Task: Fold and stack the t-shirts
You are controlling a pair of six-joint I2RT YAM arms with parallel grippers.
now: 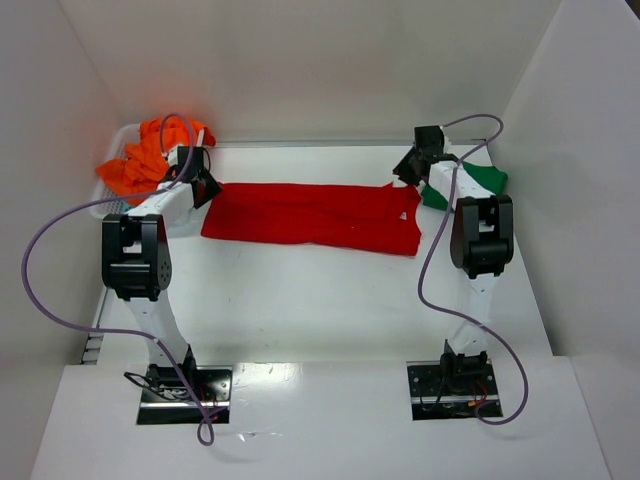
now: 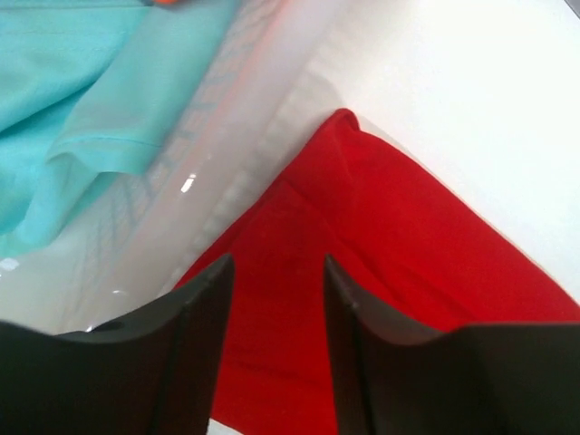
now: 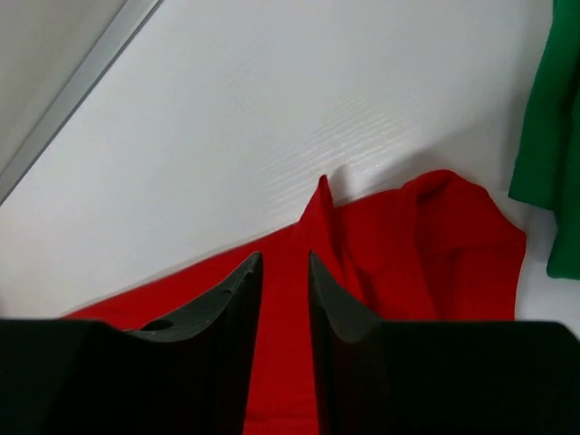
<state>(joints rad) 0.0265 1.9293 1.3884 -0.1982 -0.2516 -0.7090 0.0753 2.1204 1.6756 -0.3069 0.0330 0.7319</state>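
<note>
While left hand (image 2: 272, 272) and right hand (image 3: 285, 263) are hovering parted over the red t-shirt (image 1: 310, 215), I am favouring straight, snag-free lifts.

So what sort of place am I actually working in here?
Most likely a lab test cell rather than a home laundry. A white table is boxed in by plain white panels, arm base plates are bolted at its near edge, and a basket of orange t-shirts sits at the side.
</note>
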